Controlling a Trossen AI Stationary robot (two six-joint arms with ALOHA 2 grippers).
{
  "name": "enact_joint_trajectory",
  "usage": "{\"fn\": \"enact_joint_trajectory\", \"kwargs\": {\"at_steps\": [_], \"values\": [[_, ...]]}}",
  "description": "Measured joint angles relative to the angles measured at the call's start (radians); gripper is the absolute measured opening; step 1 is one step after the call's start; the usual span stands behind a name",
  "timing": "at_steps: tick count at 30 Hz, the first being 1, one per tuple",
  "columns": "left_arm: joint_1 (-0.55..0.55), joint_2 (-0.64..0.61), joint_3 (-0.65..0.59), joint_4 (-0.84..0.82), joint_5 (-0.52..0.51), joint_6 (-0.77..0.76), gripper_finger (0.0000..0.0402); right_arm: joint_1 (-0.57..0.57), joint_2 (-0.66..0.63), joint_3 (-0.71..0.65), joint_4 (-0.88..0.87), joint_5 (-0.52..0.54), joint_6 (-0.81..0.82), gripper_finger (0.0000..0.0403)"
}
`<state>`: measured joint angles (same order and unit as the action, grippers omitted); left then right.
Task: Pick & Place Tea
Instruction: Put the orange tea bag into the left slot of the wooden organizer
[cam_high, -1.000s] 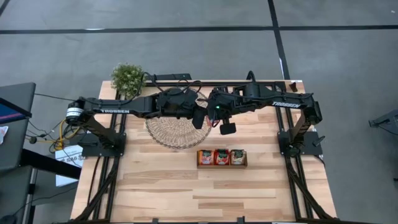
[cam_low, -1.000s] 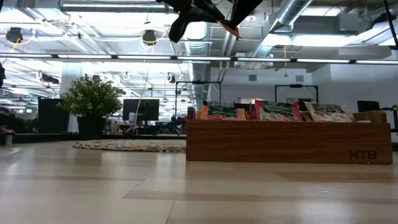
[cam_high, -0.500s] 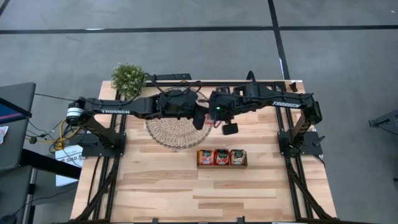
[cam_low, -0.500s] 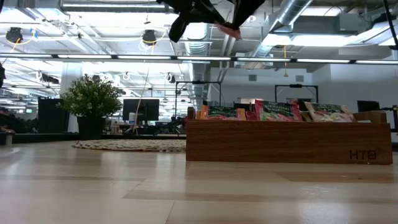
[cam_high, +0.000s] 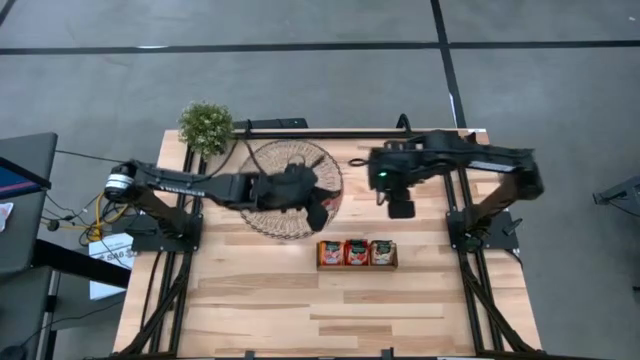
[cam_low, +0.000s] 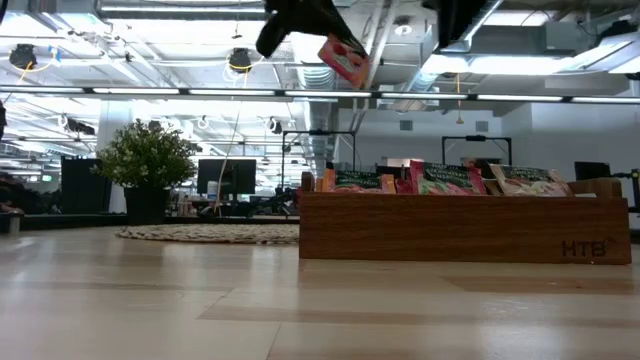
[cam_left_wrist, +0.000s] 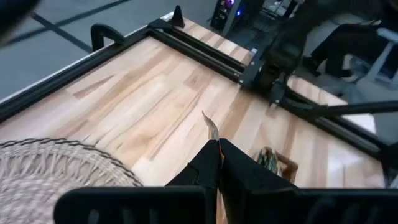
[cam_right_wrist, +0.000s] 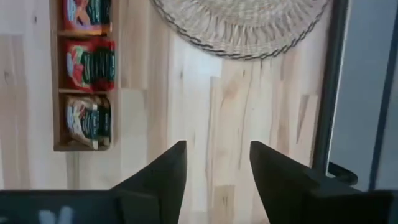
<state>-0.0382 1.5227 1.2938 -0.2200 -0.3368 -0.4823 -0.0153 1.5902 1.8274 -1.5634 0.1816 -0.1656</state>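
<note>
- My left gripper (cam_high: 322, 212) hangs in the air over the edge of the round woven mat (cam_high: 292, 190) nearest the wooden tray.
- Left fingers (cam_left_wrist: 208, 163) are pressed nearly together on one tea sachet (cam_low: 343, 59). From the left wrist camera it shows only as a thin edge sticking out past the fingertips.
- In the low view the held sachet is red with a pale border, tilted, and high above the table (cam_high: 260, 290); it touches nothing but my fingers.
- My right gripper (cam_high: 400, 208) is raised over bare table beside the mat, between the mat and the right arm's base, slightly behind the tray.
- Right fingers (cam_right_wrist: 171, 171) stand apart with plain wood showing in the gap; nothing is between them.
- The wooden tray (cam_high: 357, 265) sits on the table just in front of the mat, near but not touching it.
- The rest of the tea (cam_high: 356, 252) stands on edge in the tray's three compartments: red packs in two of them, paler ones in the compartment at the end towards my right arm.
- In the low view these packs poke up above the tray's front wall.
- A small potted plant (cam_high: 206, 125) stands at the table's back left corner, well apart from both grippers.
</note>
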Motion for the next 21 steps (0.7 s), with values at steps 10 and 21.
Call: {"fn": "enact_joint_trajectory", "kwargs": {"at_steps": [10, 21], "values": [[-0.158, -0.001, -0.126, 0.185, -0.157, -0.028, 0.0000, 0.028, -0.438, -0.415, 0.313, -0.074, 0.146, 0.0156], [-0.253, 0.041, -0.414, 0.641, -0.187, -0.140, 0.0000, 0.148, -0.827, -0.805, 0.633, -0.074, 0.455, 0.0141]]}}
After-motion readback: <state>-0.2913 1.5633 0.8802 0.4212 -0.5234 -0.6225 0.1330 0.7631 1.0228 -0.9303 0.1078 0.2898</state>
